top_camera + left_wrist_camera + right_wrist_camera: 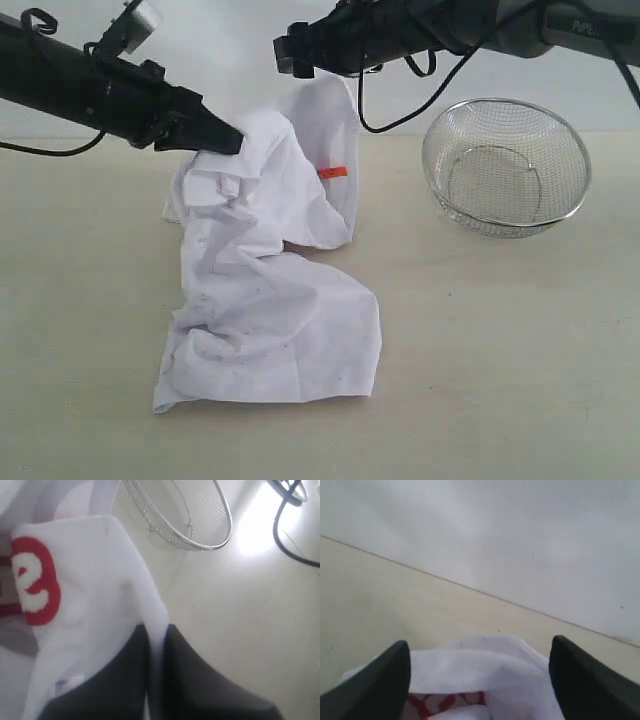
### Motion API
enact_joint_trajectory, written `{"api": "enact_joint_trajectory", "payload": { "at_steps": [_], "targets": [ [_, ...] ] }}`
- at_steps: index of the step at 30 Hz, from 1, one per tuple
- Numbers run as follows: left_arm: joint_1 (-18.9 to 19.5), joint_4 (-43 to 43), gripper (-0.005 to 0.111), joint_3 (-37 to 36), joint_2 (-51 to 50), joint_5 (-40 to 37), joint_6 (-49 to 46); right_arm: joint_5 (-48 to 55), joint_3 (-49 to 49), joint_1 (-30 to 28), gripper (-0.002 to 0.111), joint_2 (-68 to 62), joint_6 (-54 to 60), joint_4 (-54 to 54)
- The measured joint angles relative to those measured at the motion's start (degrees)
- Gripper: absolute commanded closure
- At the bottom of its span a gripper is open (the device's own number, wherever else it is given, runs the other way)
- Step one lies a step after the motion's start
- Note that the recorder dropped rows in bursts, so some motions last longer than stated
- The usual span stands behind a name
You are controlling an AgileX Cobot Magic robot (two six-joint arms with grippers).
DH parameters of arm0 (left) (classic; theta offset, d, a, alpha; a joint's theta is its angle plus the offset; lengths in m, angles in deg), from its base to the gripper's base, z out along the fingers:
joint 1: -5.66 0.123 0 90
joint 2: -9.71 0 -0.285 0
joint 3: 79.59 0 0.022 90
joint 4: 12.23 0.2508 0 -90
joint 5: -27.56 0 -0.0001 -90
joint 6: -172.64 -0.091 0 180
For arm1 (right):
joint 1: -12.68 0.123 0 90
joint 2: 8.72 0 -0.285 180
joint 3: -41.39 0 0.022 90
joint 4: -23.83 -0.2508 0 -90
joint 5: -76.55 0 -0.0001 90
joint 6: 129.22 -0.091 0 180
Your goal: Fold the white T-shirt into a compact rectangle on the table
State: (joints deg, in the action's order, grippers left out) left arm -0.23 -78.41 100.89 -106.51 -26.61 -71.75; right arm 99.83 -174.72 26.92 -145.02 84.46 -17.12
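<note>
**Fig.** My left arm (80,85) is a matte black tube narrowing to my left gripper (228,140). A small grey block (140,20) sits on top, and a thin black cable (50,154) runs beneath. My right arm (420,30) is black, passing into a grey shell with pale lettering (605,22), perhaps a maker's name, cut off at the edge. A looped black cable (361,105) hangs below it. My right gripper (480,680) has two dark right fingers (380,680) with rounded wedge tips. My left fingers (120,680) are the same smooth dark wedges.
</note>
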Motion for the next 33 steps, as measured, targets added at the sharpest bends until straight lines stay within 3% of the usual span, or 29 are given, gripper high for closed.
{"api": "enact_joint_trajectory", "payload": {
  "at_steps": [12,28,30,33],
  "targets": [
    [-1.9,-5.2,0.102,4.4,-5.1,0.9,-0.6,28.4,-1.3,-0.2,0.047,4.4,-7.2,2.6],
    [-1.9,-4.3,0.102,5.2,-5.1,-8.9,-5.1,29.7,-1.3,2.9,0.048,1.6,-21.6,0.1],
    [-1.9,-3.8,0.102,5.2,-5.1,-9.3,-5.2,29.3,-1.3,3.0,0.055,0.8,-22.0,0.1],
    [-1.9,-3.6,0.102,5.2,-5.1,-9.3,-5.2,29.2,-1.3,3.0,0.082,0.3,-22.1,0.2]
  ]
}}
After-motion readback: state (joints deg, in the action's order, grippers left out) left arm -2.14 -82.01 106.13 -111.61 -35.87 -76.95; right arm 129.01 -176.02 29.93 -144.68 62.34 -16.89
